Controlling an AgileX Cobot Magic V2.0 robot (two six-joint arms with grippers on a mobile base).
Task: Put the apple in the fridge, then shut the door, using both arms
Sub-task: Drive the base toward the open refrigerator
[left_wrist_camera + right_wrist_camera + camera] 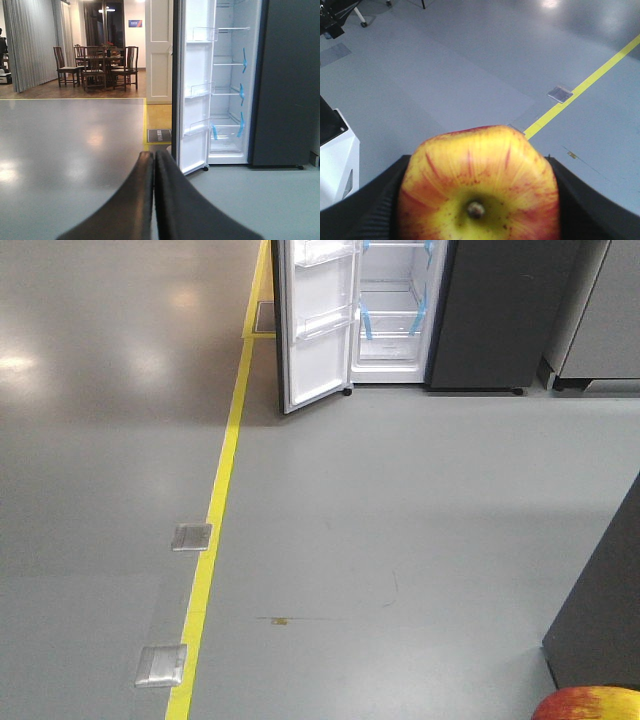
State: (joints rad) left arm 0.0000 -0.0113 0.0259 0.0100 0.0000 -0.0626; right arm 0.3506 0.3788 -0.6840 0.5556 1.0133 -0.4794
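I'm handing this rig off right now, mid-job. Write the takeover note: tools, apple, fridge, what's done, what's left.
Left tool: shut, empty, aimed toward the fridge.
Right tool: shut on the apple, stem dimple facing the wrist view.
Fridge: some way ahead of the rig, not within reach. Its door stands wide open, white inner face showing.
Done: apple is in the grasp and the door is open.
Left: get close, set the apple on a shelf, release, back out, then shut the door, probably with the free left tool.
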